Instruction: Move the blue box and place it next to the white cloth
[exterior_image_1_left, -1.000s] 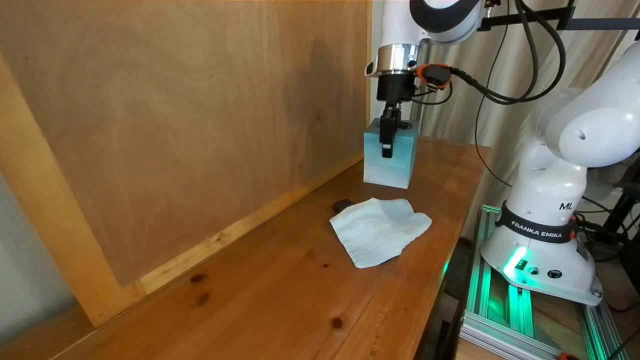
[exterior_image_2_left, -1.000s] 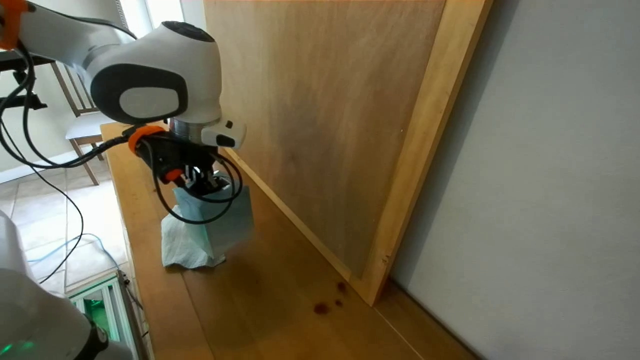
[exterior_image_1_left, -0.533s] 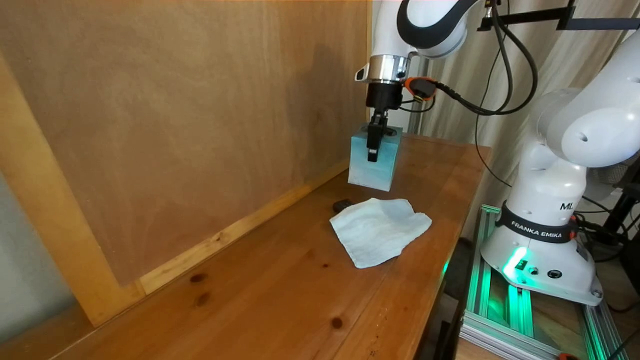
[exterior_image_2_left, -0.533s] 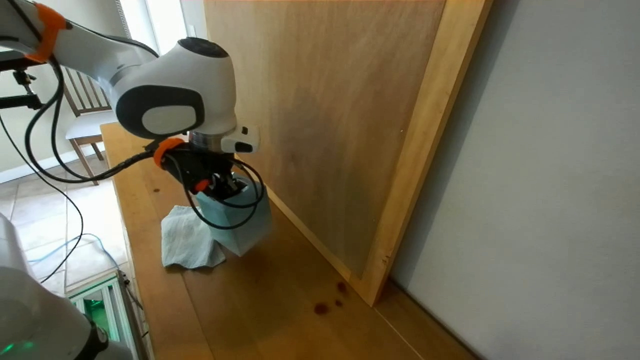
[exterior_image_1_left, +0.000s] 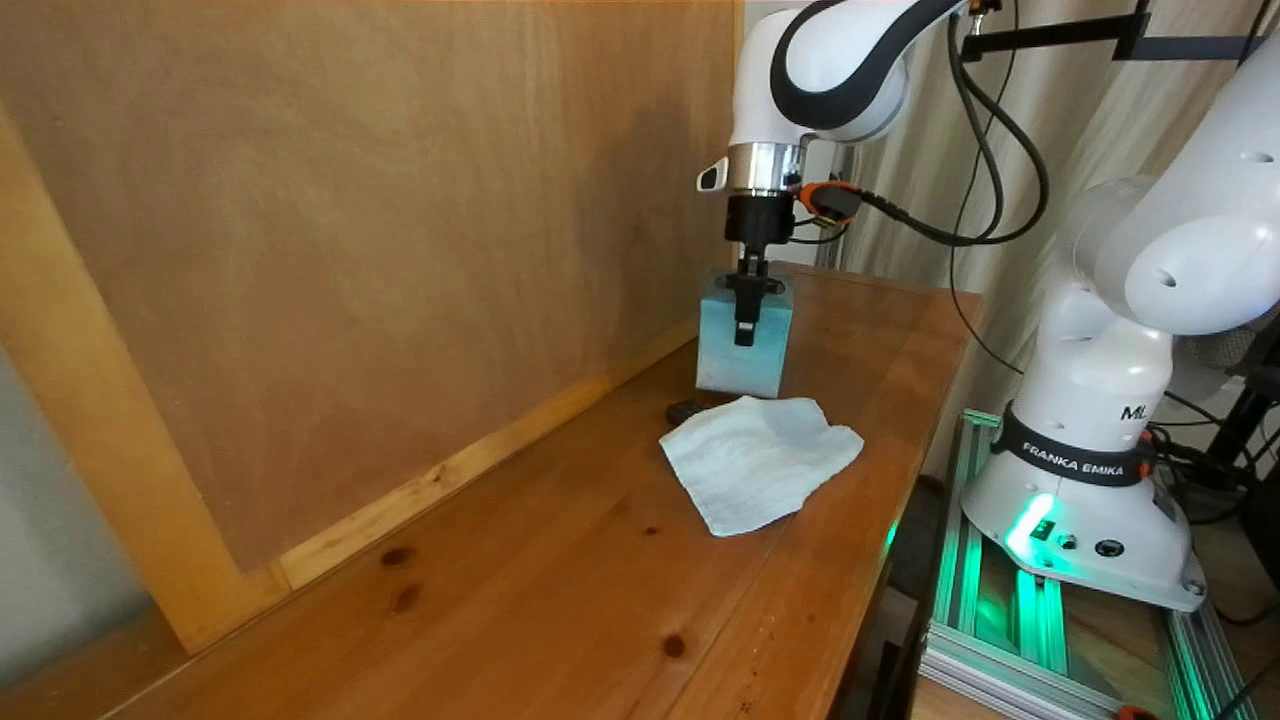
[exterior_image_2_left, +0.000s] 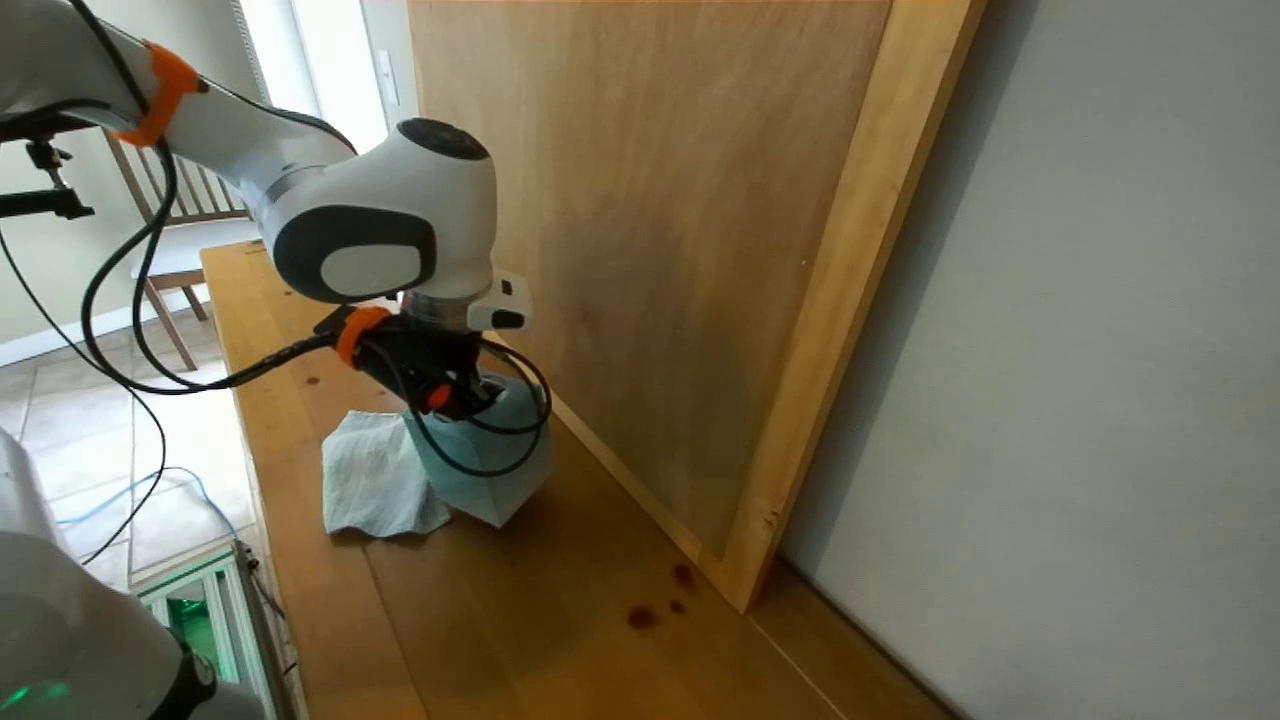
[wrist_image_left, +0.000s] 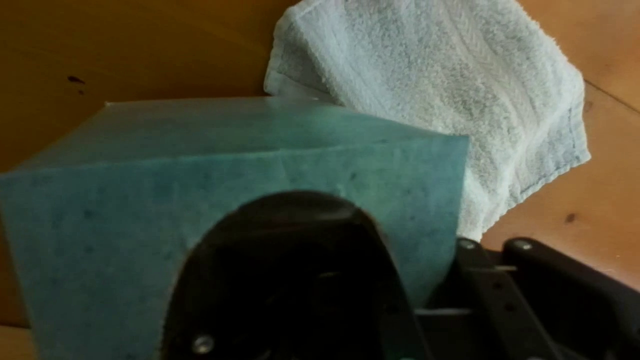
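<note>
The light blue box (exterior_image_1_left: 760, 365) is upright at the far side of the white cloth in an exterior view; it also shows beside the cloth in an exterior view (exterior_image_2_left: 490, 490) and large in the wrist view (wrist_image_left: 100, 235). My gripper (exterior_image_1_left: 747, 315) is shut on the box at its top, with one finger down the outside of a side face; the other finger is hidden. The white cloth (exterior_image_1_left: 760, 465) lies flat with a folded corner, and shows in the wrist view (wrist_image_left: 435, 75). Box and cloth are very close. I cannot tell whether the box's bottom touches the table.
The wooden table (exterior_image_1_left: 560, 590) runs along an upright wooden panel (exterior_image_1_left: 400, 250). A small dark object (exterior_image_1_left: 684, 411) lies at the cloth's edge near the box. The robot base (exterior_image_1_left: 1090, 520) stands beyond the table's edge. Black cables (exterior_image_2_left: 110, 290) hang from the arm.
My gripper has carried the box toward the wooden panel and the cloth's far side, then lowered it. The cloth has not moved.
</note>
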